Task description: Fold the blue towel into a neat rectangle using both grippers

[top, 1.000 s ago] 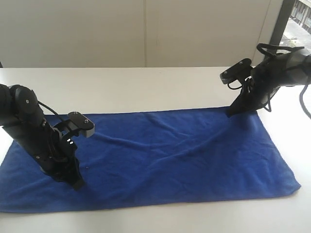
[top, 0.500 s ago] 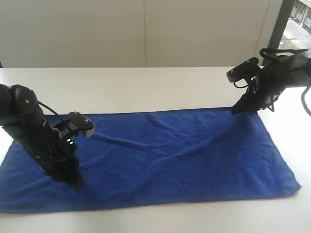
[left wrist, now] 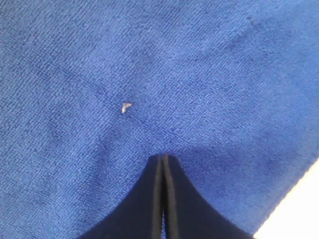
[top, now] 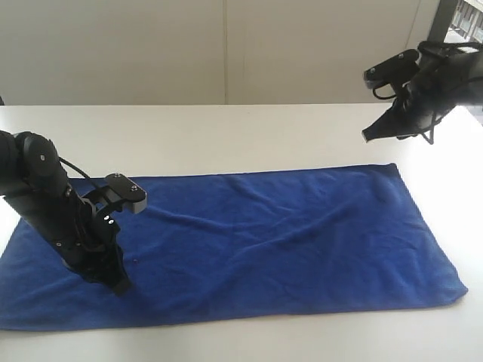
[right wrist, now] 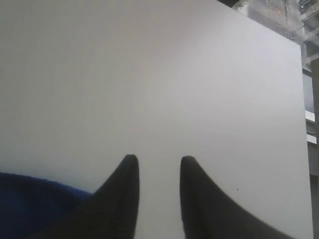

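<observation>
Blue towel (top: 264,241) lies flat; left claw (left wrist: 163,158) pressed together on it, right claw (right wrist: 157,160) spread.

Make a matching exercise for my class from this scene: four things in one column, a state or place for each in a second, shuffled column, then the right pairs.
Things
1. left gripper
2. right gripper
3. towel
4. table

States and places
A. open, in the air over bare table
B. blue, spread out flat
C. shut, tips down at the towel
D. white, under the towel

Pairs: 1-C, 2-A, 3-B, 4-D
</observation>
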Robot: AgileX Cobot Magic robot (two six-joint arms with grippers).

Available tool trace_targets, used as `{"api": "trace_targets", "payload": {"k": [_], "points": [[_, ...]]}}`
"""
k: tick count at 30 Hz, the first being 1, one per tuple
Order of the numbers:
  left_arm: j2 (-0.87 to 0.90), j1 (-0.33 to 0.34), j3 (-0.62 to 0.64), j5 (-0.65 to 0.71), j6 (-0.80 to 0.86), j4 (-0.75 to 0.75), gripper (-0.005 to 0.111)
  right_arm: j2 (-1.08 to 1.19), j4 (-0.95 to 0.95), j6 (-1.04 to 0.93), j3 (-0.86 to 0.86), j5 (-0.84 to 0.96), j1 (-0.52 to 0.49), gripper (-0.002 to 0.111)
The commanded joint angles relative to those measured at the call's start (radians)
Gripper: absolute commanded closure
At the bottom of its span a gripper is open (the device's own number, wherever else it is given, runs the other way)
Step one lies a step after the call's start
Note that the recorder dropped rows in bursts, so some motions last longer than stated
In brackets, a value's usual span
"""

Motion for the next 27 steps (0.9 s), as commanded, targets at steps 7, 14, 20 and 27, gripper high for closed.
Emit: {"api": "trace_targets", "payload": {"k": [7, 14, 20, 27], "points": [[0.056, -0.005, 0.038, 0.009, -0.003, 0.026, 0.107, 0.021, 0.627, -0.587, -0.002, 0.082, -0.004, 0.108], [0.056, -0.005, 0.038, 0.011, -0.003, 0.026, 0.107, 0.08, 0.569, -0.553, -0.002, 0.044, -0.013, 0.108], [0.056, -0.005, 0.038, 0.013, -0.003, 0.026, 0.107, 0.089, 0.549, -0.502, -0.002, 0.002, -0.018, 0.108], [0.056, -0.005, 0.038, 0.013, -0.003, 0.026, 0.107, 0.098, 0.549, -0.502, -0.002, -0.036, -0.018, 0.108]]}}
